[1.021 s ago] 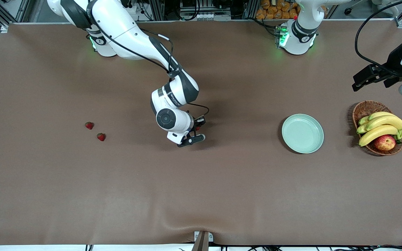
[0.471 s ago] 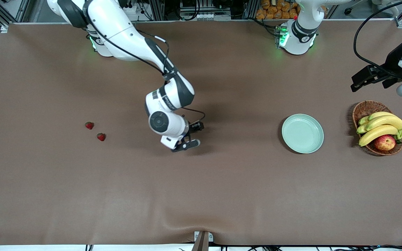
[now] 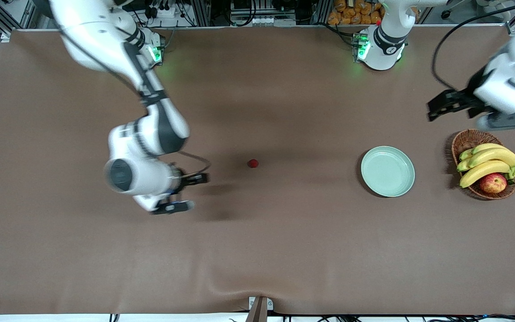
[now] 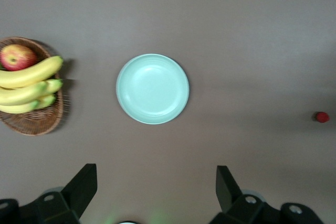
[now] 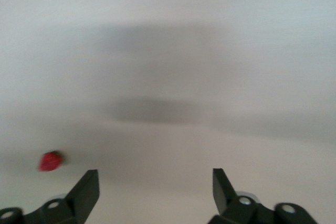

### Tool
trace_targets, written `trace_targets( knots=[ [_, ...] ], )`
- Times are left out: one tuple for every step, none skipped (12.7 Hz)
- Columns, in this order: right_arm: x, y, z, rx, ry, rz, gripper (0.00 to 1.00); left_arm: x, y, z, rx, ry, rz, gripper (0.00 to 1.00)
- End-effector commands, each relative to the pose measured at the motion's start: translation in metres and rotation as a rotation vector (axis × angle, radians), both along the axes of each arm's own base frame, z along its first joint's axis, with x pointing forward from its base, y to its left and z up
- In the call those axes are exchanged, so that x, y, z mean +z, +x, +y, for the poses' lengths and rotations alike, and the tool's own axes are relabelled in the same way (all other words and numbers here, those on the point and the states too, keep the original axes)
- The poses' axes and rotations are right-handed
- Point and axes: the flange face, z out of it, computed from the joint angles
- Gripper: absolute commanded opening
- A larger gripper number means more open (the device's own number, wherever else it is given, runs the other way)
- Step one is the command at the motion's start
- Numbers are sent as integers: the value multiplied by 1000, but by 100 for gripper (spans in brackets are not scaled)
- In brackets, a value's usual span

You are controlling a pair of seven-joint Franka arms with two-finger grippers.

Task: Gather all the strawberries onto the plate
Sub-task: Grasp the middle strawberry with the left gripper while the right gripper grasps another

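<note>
Red against the dull brown covering, one strawberry lay alone on the bare counter, between the right gripper and the plate and well apart from both; the plate was empty, so by my reading the collecting had scarcely begun. The right gripper hovered low over the counter toward the right arm's end, jaws spread wide and grasping nothing; its wrist view showed only brown surface and a blurred red berry off to one side. Other berries could not be seen in the front view, perhaps hidden under that arm. The left gripper hung over the counter beside the wicker basket of bananas and an apple, jaws likewise parted and empty; the plate sat squarely in its wrist view, so a handover of the lone berry to this arm seemed the likely purpose. The covering was matte and slightly rippled near the front camera's edge; metal framing, cables and green base lights lined the robots' edge of the counter.
</note>
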Motion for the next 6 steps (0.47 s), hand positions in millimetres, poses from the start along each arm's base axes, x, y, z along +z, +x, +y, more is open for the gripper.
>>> trace_targets(
  knots=[
    [-11,-5,-81,-13,-68,30,100,-37,8,-85,59,-13,3,100],
    [-20,-7,-104,17,-76,40,100,-58,8,-122,103,-12,1,100],
    [-31,-9,-130,23,-72,57,100,-86,8,-158,147,-12,17,100],
    [-41,-12,-152,39,-62,72,100,-104,11,-191,192,-27,5,100],
    [-51,-16,-165,66,-51,87,100,-125,13,-222,217,-39,4,100],
    [-64,-23,-181,85,-42,105,100,-146,13,-260,211,-61,-6,100]
  ],
)
